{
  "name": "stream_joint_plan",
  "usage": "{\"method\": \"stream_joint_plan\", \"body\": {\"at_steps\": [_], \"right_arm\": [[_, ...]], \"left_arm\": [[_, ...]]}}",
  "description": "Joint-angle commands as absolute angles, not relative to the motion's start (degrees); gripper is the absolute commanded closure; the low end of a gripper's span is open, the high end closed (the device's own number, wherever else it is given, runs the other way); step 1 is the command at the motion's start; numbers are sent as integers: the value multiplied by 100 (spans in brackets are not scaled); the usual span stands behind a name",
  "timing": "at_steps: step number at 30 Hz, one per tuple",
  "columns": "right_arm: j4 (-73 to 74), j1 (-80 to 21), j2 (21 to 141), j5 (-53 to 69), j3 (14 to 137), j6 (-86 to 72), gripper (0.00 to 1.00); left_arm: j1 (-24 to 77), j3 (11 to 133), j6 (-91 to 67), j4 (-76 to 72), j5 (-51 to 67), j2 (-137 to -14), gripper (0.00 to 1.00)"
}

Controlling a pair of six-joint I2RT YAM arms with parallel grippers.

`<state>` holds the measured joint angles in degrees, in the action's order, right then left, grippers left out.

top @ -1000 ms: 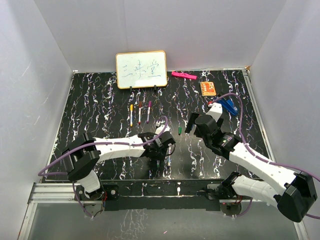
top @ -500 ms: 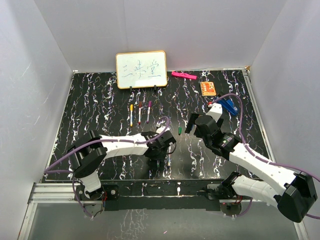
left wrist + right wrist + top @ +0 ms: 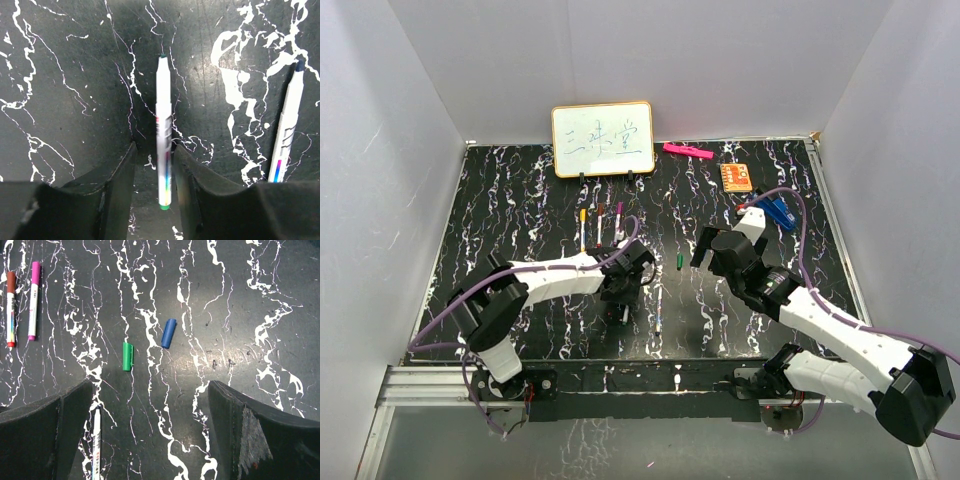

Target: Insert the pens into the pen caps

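Marbled table bears a green-tipped pen between the open, empty jaws of the left gripper. Centre over it, then pinch mid-barrel. The right gripper also gapes empty.

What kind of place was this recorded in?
Most likely a lab robot test booth: plain white walls close in three sides of a black marbled table, a left arm and a right arm are mounted on a metal rail at its near edge, and a small whiteboard stands at the back.

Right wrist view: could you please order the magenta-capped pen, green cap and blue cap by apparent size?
1. magenta-capped pen, clearly largest.
2. blue cap and green cap: they look about alike, so I cannot rank them.
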<state>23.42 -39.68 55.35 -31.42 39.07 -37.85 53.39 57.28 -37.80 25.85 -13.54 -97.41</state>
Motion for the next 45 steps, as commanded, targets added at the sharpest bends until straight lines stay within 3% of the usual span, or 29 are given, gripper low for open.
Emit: {"method": "stream_joint_plan", "body": {"at_steps": [1,9,17,25,28,32,34,40,45], "right_arm": [[1994,-3950,5410,-3274,3856,-3823,2],[2002,-3949,5426,-3318,3860,-3821,2],[2083,-3946,5607,-3328,4099,-3818,2],[2099,-3944,5708,-3347,4228,-3834,2],[2091,-3944,5716,-3350,4232,-3863,2],[2089,-3933,5751,-3395,4279,-3883,2],[2078,-3936,5790,-3430,4312,-3906,2],[2070,-3892,6325,-3457,4516,-3898,23],[2191,-3879,7058,-3102,4852,-3766,54]], "left_arm": [[5281,5832,-3501,3243,-1560,-10103,69],[5243,5765,-3415,3376,-1161,-10217,88],[4924,5462,-3315,3503,-839,-10054,77],[4904,5419,-3224,3489,-656,-10084,76],[4904,5407,-3173,3417,-572,-10189,82],[4908,5380,-3120,3357,-464,-10394,100],[4908,5357,-3103,3319,-451,-10433,100],[4913,5192,-3161,3167,-661,-10108,100],[4909,5146,-3130,3153,-854,-9517,100]]}}
